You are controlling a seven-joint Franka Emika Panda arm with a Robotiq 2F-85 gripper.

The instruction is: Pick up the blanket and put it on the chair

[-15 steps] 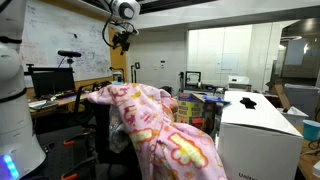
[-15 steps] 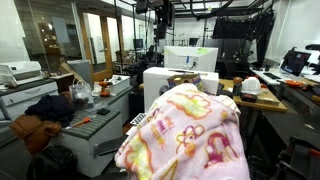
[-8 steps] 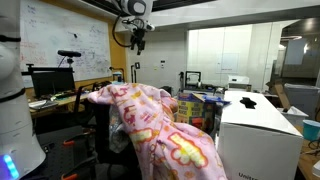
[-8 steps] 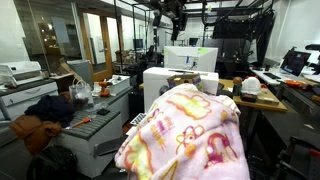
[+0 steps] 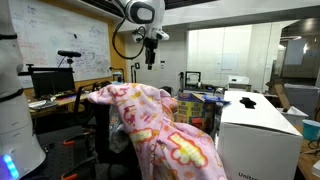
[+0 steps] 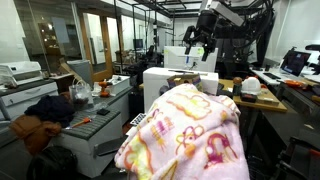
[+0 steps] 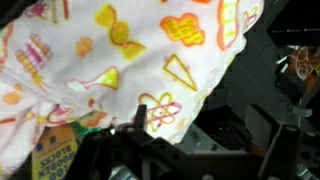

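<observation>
The pink blanket [image 5: 160, 125] with yellow and white cartoon shapes lies draped over the black chair [image 5: 101, 128] and hangs down toward the floor. It covers the backrest almost completely in both exterior views [image 6: 185, 135]. My gripper [image 5: 150, 55] hangs high above the blanket, well clear of it, open and empty; in an exterior view it shows dark near the ceiling beams [image 6: 195, 42]. In the wrist view the blanket [image 7: 110, 60] fills the upper left, seen from above, and the gripper [image 7: 200, 148] is a dark blur at the bottom with nothing between its fingers.
A white cardboard box stands right beside the blanket-covered chair, also seen behind it [image 6: 170, 80]. A desk with monitors [image 5: 50, 85] is on the far side. A workbench with a brown jacket [image 6: 35, 128] and cluttered tables surround the spot.
The arm has swung sideways above the chair, carrying the gripper away from over the desk. The blanket has stayed put on the chair.
</observation>
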